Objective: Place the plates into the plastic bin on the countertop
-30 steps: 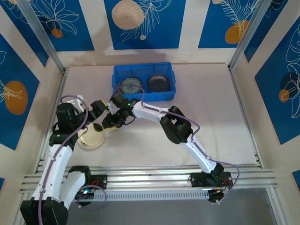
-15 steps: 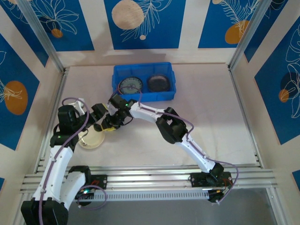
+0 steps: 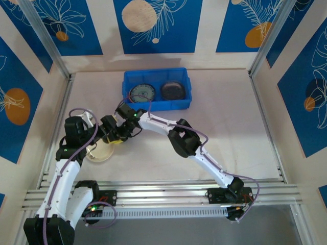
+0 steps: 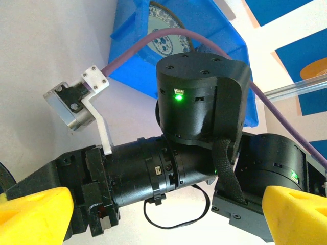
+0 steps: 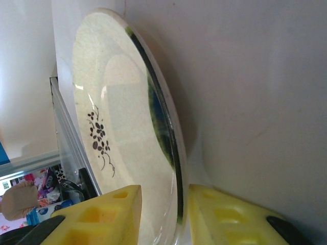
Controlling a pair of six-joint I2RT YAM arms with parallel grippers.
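Right gripper [image 5: 163, 214] straddles rim of cream plate [image 5: 117, 117] on countertop [image 3: 230, 127], fingers narrowly apart; clamp unclear. Left gripper [image 4: 166, 217] spread wide, empty. Blue bin [image 3: 156, 105] lies beyond, toward back wall.

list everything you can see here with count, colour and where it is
plastic bin: 1, bright blue, far middle of countertop
teal-patterned plate: 1, in the bin's left half
dark plate: 1, in the bin's right half
cream plate: 1, cream with black flower sprig, on countertop at left
countertop: 1, pale beige
metal rails: several, silver, near edge
wall panels: several, blue with leaf prints, on the surrounding walls
left gripper: 1, yellow fingers, open, beside the right arm's wrist
right gripper: 1, yellow fingers, astride the cream plate's rim
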